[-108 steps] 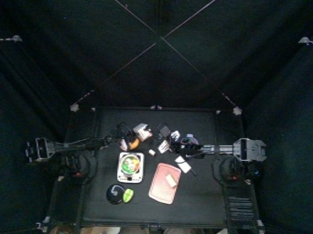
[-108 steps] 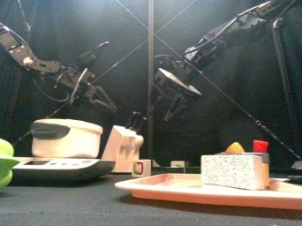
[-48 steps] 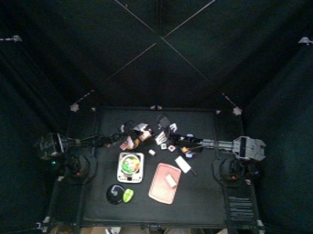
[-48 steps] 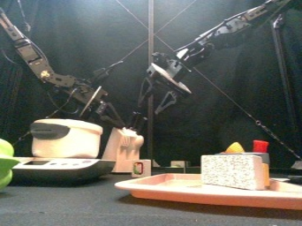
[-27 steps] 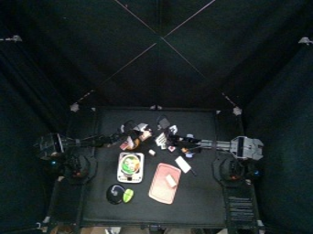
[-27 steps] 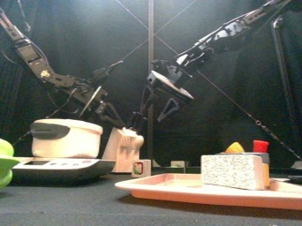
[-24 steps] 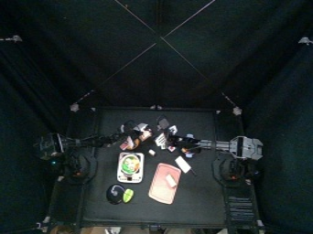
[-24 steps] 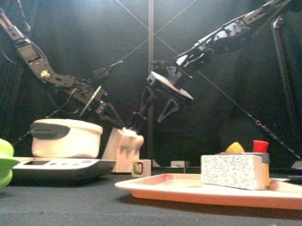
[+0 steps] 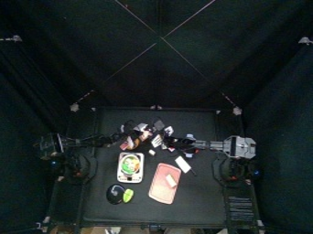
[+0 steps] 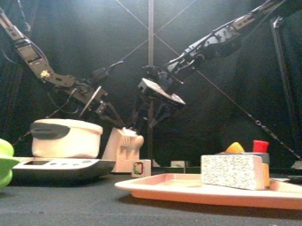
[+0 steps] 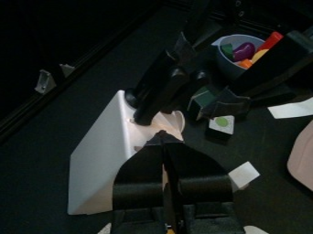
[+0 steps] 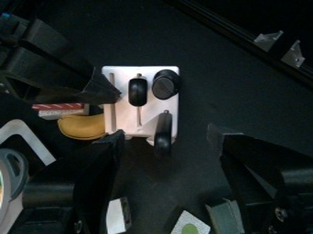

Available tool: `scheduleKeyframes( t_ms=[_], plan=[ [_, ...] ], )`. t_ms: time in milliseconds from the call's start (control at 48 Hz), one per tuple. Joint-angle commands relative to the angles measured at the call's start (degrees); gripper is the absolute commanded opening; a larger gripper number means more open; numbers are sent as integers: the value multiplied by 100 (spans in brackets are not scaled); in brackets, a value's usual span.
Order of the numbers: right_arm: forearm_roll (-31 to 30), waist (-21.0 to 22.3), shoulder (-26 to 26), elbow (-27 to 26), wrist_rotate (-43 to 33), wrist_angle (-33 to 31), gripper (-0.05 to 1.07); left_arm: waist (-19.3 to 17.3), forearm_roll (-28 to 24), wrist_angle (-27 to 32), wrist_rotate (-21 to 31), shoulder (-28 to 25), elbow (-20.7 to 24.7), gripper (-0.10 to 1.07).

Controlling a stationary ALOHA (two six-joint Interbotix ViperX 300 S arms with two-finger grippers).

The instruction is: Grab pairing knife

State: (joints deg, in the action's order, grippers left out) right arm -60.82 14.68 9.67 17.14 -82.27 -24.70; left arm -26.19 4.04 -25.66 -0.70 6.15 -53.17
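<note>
top view: the white knife block (image 9: 143,137) stands near the middle of the black table (image 9: 208,196), between the two arms. the left gripper (image 9: 132,138) meets it from the left side; the right gripper (image 9: 167,141) hangs just to its right.

front view: the knife block (image 10: 125,146) sits just beside a white pot, with the left gripper (image 10: 104,112) low behind its top and the right gripper (image 10: 154,100) above it, apart from the handles. a pink tray (image 10: 189,188) in the foreground carries a pale block of cheese (image 10: 234,170).

left wrist view: the left gripper (image 11: 167,153) has its jaws drawn together with only a thin slit between them, the tips resting at the pale top of the knife block (image 11: 108,151) — no object is seen clenched between them.

right wrist view: the right gripper (image 12: 171,187) is spread wide — released, holding nothing. it looks at a slant onto the knife block (image 12: 142,102), where the black paring knife handle (image 12: 164,131) sits in its slot nearest the jaws, beside other black handles (image 12: 150,86).
</note>
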Motion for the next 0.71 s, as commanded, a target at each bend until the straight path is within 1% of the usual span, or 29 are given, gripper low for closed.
scheduleKeyframes(
  t_ms=[0,188,417,583,688],
  plan=[
    [-26,26,-79,-167,0,-18,96,-26,9,-9,0,44,53,29],
    [-26,18,-44,-167,0,-158,86,-26,0,-9,0,53,44,29],
    [-18,0,-53,-167,0,-343,70,-26,9,-9,0,53,44,29],
    [-26,-9,-53,-176,0,-404,65,-35,0,-9,0,53,44,29],
    [-18,-18,-53,-202,0,-404,65,-35,0,-9,0,44,44,29]
  ],
)
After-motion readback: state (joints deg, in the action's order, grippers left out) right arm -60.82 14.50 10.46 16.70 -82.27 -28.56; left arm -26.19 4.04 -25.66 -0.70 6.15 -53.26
